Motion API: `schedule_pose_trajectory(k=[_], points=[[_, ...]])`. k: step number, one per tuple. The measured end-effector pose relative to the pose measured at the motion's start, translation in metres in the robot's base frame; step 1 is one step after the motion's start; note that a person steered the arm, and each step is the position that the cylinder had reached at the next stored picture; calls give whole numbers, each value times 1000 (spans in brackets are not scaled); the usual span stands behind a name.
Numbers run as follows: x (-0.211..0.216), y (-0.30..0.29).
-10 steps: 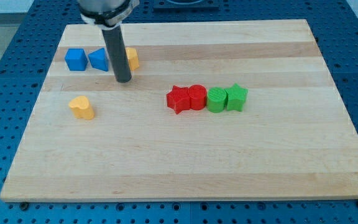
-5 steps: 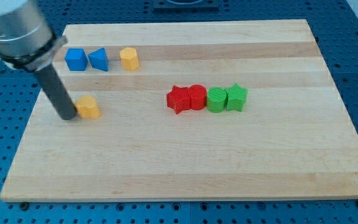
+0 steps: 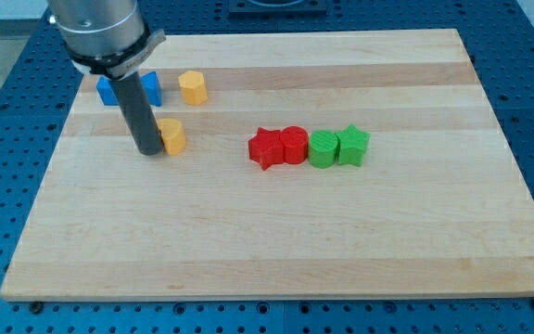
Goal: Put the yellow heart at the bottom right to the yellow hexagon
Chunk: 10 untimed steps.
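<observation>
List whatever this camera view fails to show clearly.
- Two blue blocks: the rod covers part of both, so their shapes are unclear.
- Yellow heart: its left side hides behind my tip; contact unconfirmed.
- Arm above the rod: cut off by the view's top.

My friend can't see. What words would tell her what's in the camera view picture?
A dark rod's tip presses against the left side of a yellow heart on a wooden board, below a yellow hexagon. Two blue blocks sit partly hidden behind the rod; two red and two green blocks line up mid-board.
</observation>
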<state>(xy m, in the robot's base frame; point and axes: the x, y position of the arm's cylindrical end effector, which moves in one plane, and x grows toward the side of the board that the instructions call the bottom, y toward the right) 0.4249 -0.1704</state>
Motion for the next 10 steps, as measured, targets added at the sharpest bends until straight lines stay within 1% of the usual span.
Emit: schedule_pose_trajectory(k=[2, 3, 5, 7, 8, 9, 10], points=[[36, -11], [22, 5], [-34, 57], [-41, 69], [-20, 48], [-15, 1], [-23, -31]])
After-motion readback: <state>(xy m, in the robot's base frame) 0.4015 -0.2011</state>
